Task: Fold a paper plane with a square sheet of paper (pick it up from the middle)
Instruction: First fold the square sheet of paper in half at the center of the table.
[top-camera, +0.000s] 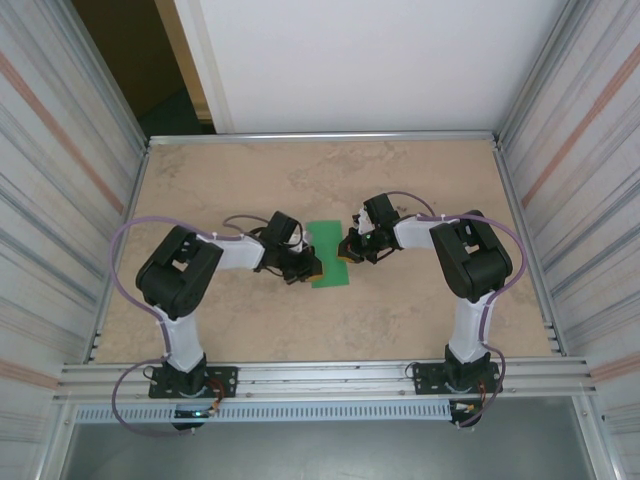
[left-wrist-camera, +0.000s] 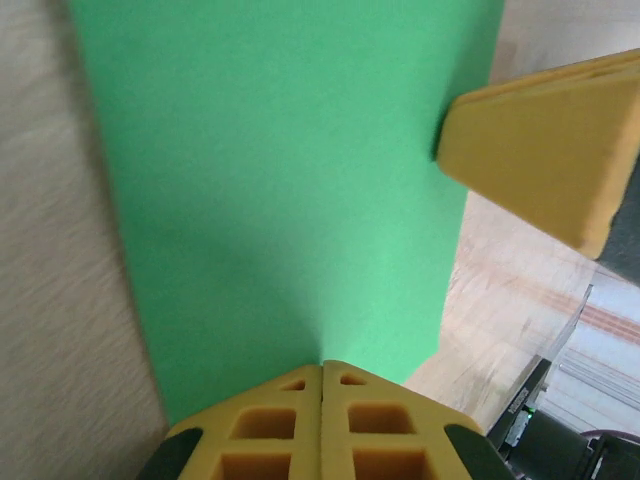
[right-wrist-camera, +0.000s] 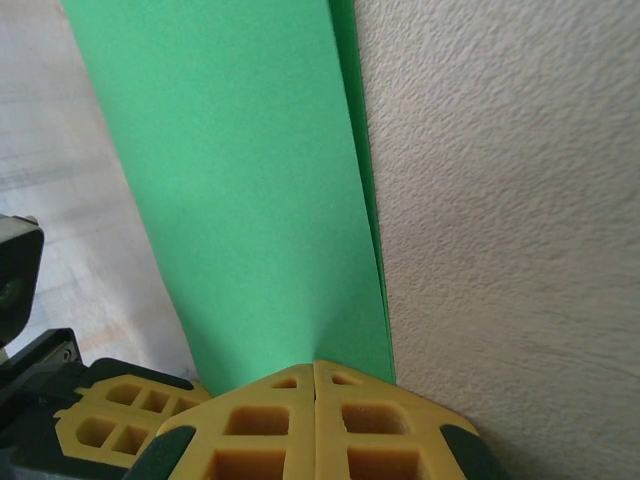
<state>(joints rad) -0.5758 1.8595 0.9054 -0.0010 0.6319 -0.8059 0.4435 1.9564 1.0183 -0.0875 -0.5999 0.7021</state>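
I see the square sheet of paper (top-camera: 327, 245) lying on the desk (top-camera: 400, 320) between the two arms. It is a narrow strip, with a second layer peeping out along one long edge in the right wrist view (so it reads to me as folded in half). The left fingers (left-wrist-camera: 270, 430) are closed tip to tip against one long side of it, and the right fingers (right-wrist-camera: 370, 430) are closed the same way at the opposite side. Whether either pair nips the paper or only presses on it, I cannot tell. I judge the sheet light, limp and quick to slide on this smooth top, so I would pin it flat with one arm and take it mid-edge, gently, since a hard pinch would leave a stray crease.
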